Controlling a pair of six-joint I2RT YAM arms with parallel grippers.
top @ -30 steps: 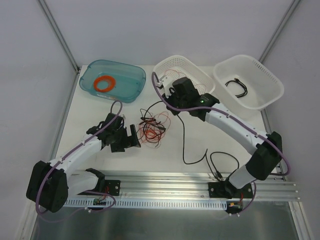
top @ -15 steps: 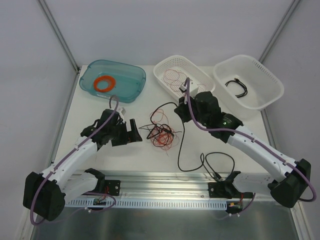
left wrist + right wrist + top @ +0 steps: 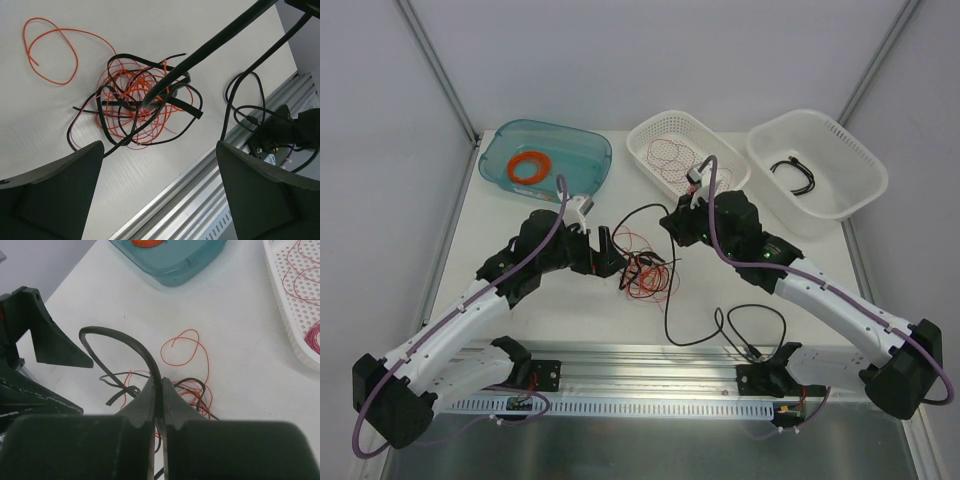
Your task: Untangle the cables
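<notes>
Several thin curly cables (image 3: pixel 145 102), right end effector (image 3: pixel 157 386) pinching one

- cables (image 3: pixel 140 107): black, red and orange
- table (image 3: pixel 570 310): plain white
- tub (image 3: pixel 592 160): see-through teal
- ring (image 3: pixel 530 167): orange
- near basket (image 3: pixel 665 116) and far basket (image 3: pixel 865 158): white, dotted with holes
- left arm (image 3: pixel 460 325) and right arm (image 3: pixel 840 305): white, black joints

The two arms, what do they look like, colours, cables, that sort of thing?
Both the left arm and right arm have white links with black joints and bases, and a purple cable runs along each. The left gripper and right gripper have matte black, wedge-shaped fingers. No markings are legible.
</notes>
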